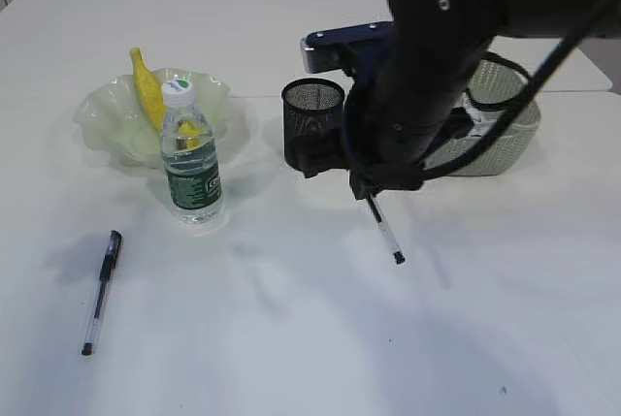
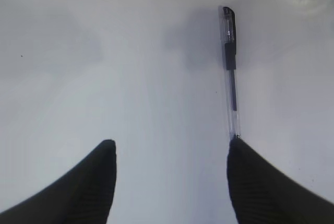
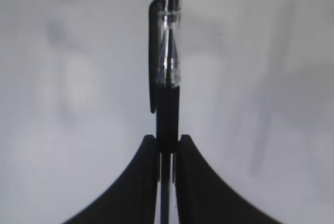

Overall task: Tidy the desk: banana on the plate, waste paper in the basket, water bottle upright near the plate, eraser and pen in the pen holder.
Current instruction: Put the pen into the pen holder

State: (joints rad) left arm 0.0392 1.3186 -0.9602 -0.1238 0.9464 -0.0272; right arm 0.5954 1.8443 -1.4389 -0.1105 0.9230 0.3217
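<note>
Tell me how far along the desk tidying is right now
Looks done: the banana lies in the plate, and the water bottle stands upright beside it. In hand: the right gripper has its jaws shut on a pen near the pen holder. Left: the second pen lies on the desk, before the open left gripper. Eraser isn't visible; waste paper is in the basket.

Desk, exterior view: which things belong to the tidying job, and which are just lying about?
Part of the job: banana on the plate; water bottle, upright; pen holder; basket; waste paper in the basket; loose pen on the desk; second pen in the right end effector.

Just lying about: none seen. Eraser is not visible.
</note>
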